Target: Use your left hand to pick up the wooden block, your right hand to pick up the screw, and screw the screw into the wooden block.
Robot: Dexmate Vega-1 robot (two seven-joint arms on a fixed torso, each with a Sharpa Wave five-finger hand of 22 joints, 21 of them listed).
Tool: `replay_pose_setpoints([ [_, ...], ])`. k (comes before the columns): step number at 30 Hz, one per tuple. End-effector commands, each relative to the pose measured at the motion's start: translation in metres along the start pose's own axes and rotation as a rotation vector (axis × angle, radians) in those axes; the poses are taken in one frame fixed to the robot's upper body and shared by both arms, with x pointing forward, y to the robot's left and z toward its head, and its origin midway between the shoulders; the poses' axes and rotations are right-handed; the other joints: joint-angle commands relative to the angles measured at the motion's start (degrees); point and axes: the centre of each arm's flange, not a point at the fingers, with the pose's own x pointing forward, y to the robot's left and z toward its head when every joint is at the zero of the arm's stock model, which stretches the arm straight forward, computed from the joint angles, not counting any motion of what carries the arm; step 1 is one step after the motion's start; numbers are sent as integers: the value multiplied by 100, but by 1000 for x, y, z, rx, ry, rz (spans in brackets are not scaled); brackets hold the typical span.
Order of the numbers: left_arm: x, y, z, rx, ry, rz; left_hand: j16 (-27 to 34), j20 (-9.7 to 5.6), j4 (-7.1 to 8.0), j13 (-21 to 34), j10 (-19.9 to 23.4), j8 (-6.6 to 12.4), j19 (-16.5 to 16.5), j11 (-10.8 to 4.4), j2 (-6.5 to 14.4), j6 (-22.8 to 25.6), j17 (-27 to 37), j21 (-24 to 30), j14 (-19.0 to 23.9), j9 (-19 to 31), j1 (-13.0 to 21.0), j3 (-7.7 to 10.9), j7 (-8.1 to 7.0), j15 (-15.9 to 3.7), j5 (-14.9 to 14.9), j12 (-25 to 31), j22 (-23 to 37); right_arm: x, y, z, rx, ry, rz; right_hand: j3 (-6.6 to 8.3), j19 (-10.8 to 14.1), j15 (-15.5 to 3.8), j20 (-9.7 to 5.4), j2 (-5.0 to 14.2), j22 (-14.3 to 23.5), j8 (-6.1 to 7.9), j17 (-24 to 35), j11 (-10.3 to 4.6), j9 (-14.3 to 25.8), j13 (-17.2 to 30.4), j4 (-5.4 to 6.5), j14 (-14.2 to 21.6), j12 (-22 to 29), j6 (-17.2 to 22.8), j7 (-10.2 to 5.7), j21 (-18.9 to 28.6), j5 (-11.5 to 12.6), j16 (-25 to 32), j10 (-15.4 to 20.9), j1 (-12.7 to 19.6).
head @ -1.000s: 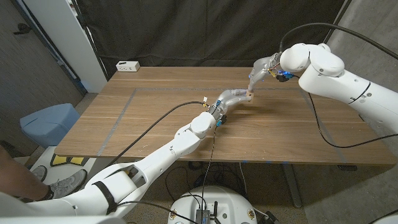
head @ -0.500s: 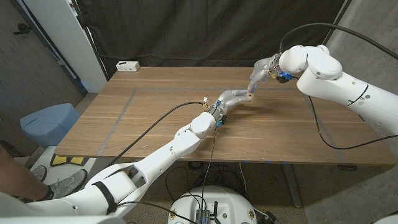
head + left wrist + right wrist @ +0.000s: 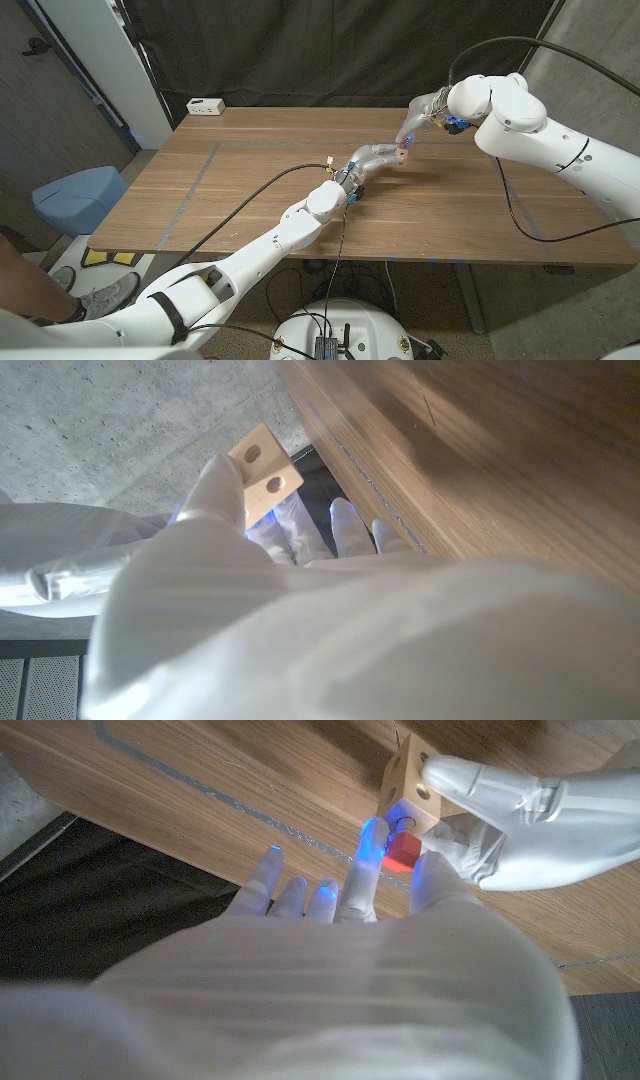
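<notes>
My left hand (image 3: 375,157) holds the small pale wooden block (image 3: 402,153) just above the middle of the table. In the left wrist view the block (image 3: 265,472) stands up from my fingers and shows two round holes. My right hand (image 3: 418,118) hangs right above and behind it. In the right wrist view my right hand's fingertips are beside the red-headed screw (image 3: 402,851), which is against the block (image 3: 410,782), at a hole in its face. The left hand (image 3: 510,810) grips the block from the side. The screw's shaft is hidden.
The wooden table (image 3: 250,170) carries grey tape lines (image 3: 200,175) on its left half and a white socket box (image 3: 205,105) at its far left edge. A blue bin (image 3: 80,195) and a person's shoe (image 3: 95,295) are on the floor to the left.
My right forearm has edged slightly left. The left hand and the block have stayed where they were.
</notes>
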Motion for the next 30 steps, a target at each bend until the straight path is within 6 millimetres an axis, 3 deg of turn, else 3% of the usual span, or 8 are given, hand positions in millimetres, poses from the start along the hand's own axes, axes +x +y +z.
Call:
replay_pose_setpoints([
  [1, -2, -1, 1, 1, -2, 5, -22, 24, 13, 82, 45, 46, 2, -8, 68, 86, -3, 37, 45, 22, -6, 59, 59, -372, 26, 35, 23, -1, 3, 2, -9, 13, -2, -58, 68, -25, -19, -6, 26, 51, 2, -8, -20, 9, 18, 98, 11, 141, 1, 2, 45, 3, 100, -121],
  [11, -2, -1, 2, 3, -7, 2, -29, 22, 14, 84, 45, 46, 2, -8, 75, 88, -4, 37, 41, 22, -8, 71, 58, -369, 28, 34, 23, -5, 3, 3, -12, 21, -13, -415, 66, -67, -74, -324, 28, -50, -3, 2, -166, 10, 179, 148, -49, 200, 24, -26, 122, -54, 163, -653],
  [16, 0, -2, 2, 2, -7, -2, -30, 22, 13, 85, 40, 48, 1, -6, 76, 91, -5, 37, 44, 22, -9, 77, 56, -377, 29, 30, 23, -6, 1, 2, -14, 29, -11, -538, 56, -67, -108, -406, 29, -96, 2, 100, -212, 12, 256, 184, -67, 194, 53, -35, 170, -66, 182, -855],
  [21, 0, -1, 1, -1, -5, -2, -30, 23, 17, 86, 39, 49, 2, -4, 77, 93, -4, 36, 45, 21, -16, 78, 62, -373, 29, 29, 23, -6, -1, 2, -24, 38, 0, -613, 57, -66, -113, -453, 30, -156, 4, 148, -240, 14, 301, 191, -85, 114, 90, -37, 210, -84, 178, -973],
  [26, 1, 0, 1, -3, -5, -2, -32, 23, 18, 86, 42, 48, 1, -5, 74, 93, -5, 36, 47, 21, -22, 79, 57, -372, 29, 29, 23, -6, -4, 0, -33, 47, 13, -694, -71, -10, -39, -491, 29, -288, -3, 336, -268, 22, 329, 176, -112, -125, 107, -77, 305, -139, 149, -1059],
  [30, 2, 1, 1, -2, -6, -1, -35, 27, 21, 87, 37, 45, 2, -4, 78, 84, -5, 36, 44, 21, -26, 84, 64, -365, 30, 27, 23, -6, -4, -2, -35, 48, 33, -717, -113, 26, -1, -495, 28, -328, -6, 387, -234, 27, 330, 162, -144, -256, 138, -82, 348, -164, 71, -1071],
])
